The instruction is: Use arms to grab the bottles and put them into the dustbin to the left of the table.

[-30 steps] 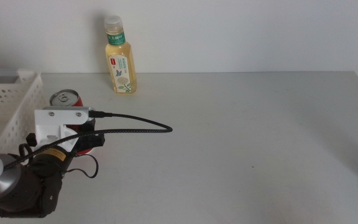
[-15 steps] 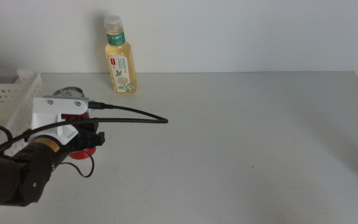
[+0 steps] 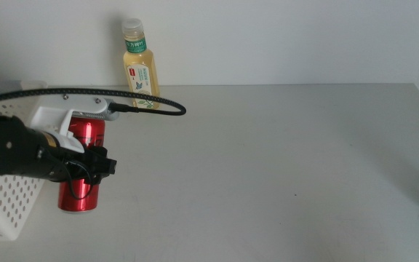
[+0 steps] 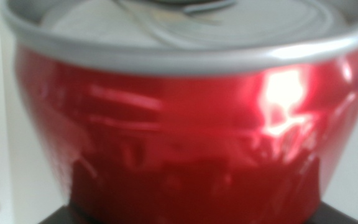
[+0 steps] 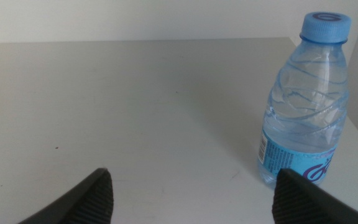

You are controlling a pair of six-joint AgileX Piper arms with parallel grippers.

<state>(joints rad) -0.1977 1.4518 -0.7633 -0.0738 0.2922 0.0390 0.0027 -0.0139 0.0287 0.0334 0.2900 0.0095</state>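
Left tool (image 3: 86, 164) clamped on red can (image 3: 81, 164), raised beside the dustbin (image 3: 2, 211), right tool (image 5: 191, 186) spread, empty, near water bottle (image 5: 306, 99)

We take the table (image 3: 282, 167) as our landmark. At its back edge stands the tea bottle (image 3: 141, 67). The basket (image 3: 6, 207) sits at its left end. Just right of the basket, the can (image 3: 83, 164) hangs above the table. The water bottle (image 5: 306, 102) stands at the table's right edge.

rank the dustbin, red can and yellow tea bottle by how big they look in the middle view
1. Dustbin, though the left arm hides much of it.
2. Red can, shut in the left gripper and lifted nearer the camera, so it may look oversized.
3. Yellow tea bottle, standing farthest back.
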